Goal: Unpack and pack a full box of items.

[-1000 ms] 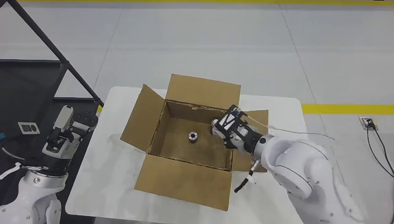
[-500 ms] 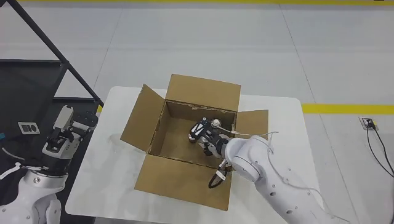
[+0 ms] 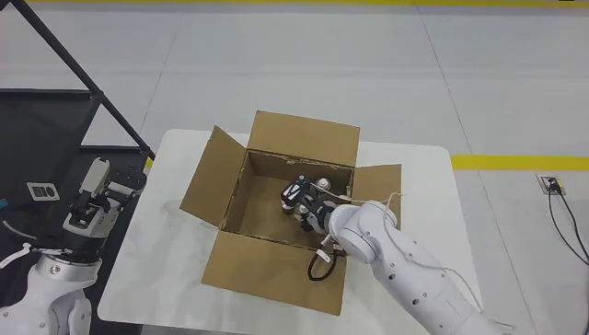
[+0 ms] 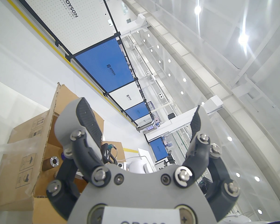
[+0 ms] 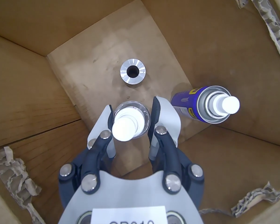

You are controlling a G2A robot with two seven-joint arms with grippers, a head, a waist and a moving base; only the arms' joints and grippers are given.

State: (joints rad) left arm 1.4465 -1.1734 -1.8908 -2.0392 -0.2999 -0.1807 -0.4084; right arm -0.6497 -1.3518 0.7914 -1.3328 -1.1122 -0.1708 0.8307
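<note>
Fingers [image 5: 164, 115] of the right gripper [image 5: 133, 105] are opening around a clear bottle [image 5: 128, 127] with a white cap, one pad on each side. It is upright, low inside the cardboard box [image 5: 60, 12]; whether its base touches the box floor cannot be told. Just beyond the bottle, a short metal cylinder [image 5: 133, 74] with a hole through its middle stands on end on the bare cardboard floor, apart from the bottle and from every wall. A blue spray can [image 5: 200, 104] with a white nozzle stands beside the gripper, near a wall of the box and touching neither the bottle nor the cylinder. Torn paper tape [image 5: 268, 17] hangs in ragged strips along the box's upper edges. In the top view the box [image 3: 276, 271] sits at the centre of the frame with all four flaps folded outward, resting on a white table [image 3: 414, 165]. The right gripper [image 3: 299, 197] is down inside it, a little right of the box's middle. At the lower left of the frame the left gripper [image 3: 109, 180] hangs off the table's left edge, well apart from the box. Its fingers [image 4: 86, 115] are spread wide with nothing between them and point up toward the ceiling. Farther off, a yellow line [image 3: 276, 0] crosses the floor along the top of the frame.
</note>
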